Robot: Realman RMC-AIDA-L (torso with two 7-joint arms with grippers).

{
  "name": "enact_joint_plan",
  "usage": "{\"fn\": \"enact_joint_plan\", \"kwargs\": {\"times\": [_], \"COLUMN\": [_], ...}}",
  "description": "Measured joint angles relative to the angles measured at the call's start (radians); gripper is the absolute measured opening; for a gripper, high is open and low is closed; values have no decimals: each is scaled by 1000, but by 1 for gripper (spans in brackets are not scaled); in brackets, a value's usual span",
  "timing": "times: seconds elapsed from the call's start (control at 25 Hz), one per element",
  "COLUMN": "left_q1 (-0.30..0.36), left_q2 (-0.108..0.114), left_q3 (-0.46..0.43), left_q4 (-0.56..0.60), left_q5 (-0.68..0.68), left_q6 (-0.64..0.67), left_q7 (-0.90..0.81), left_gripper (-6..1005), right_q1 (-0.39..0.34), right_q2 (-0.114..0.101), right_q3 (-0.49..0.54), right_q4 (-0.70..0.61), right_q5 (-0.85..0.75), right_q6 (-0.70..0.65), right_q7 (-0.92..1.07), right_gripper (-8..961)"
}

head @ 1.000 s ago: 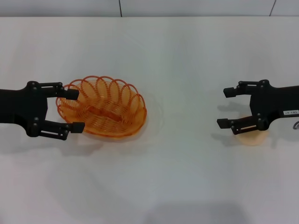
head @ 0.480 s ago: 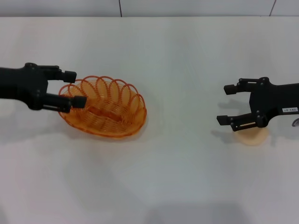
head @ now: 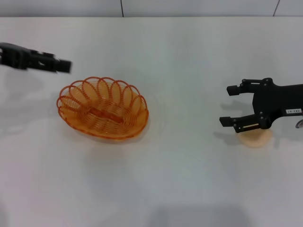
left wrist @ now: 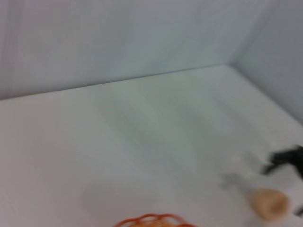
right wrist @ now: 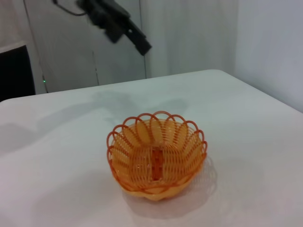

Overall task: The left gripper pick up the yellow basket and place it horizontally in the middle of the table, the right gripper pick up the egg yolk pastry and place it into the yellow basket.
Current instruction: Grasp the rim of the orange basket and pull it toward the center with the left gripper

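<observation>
Just one basket (head: 102, 114), one pastry (head: 255, 138) on bench (head: 189, 179). Right end effector (head: 232, 106) spread above pastry, label unreadable; left end effector (head: 60, 65) raised, open.

The left end effector (head: 64, 66) is raised at the far left of the head view, its arm reaching in from the left edge; its fingers are wide open; the right wrist view shows it (right wrist: 139, 45) high above the surface; the right end effector (head: 229, 106) sits low at the right, fingers spread wide and pointing toward the centre, holding nothing; its arm extends in from the right edge.
</observation>
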Motion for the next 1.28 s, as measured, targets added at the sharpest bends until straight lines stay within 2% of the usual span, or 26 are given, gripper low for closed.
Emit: {"fn": "enact_joint_plan", "kwargs": {"times": [0.12,0.28,0.4,0.52,0.72,0.96,1.16,1.28], "left_q1": [-40,-110,-154,-176,-186,-188,-186,-183], "left_q2": [30,38,24,2,-25,-59,-84,-91], "left_q3": [1,2,9,47,110,117,135,141], "left_q4": [-1,-2,-15,-60,-150,-233,-250,-251], "left_q5": [95,281,424,507,525,527,527,527], "left_q6": [-19,-21,-39,-98,-208,-315,-354,-365], "left_q7": [-103,-157,-166,-167,-167,-158,-156,-156], "left_gripper": [872,871,871,871,870,870,869,869], "right_q1": [1,4,9,10,4,8,12,13], "right_q2": [0,1,5,7,7,7,7,7], "right_q3": [-1,-1,-8,-38,-56,-64,-65,-67], "right_q4": [0,0,1,2,2,2,2,2], "right_q5": [1,1,4,25,43,43,43,43], "right_q6": [-2,1,2,12,17,18,19,27], "right_q7": [0,-4,-9,-11,-13,-13,-13,-13], "right_gripper": [885,885,885,885,884,884,885,885]}}
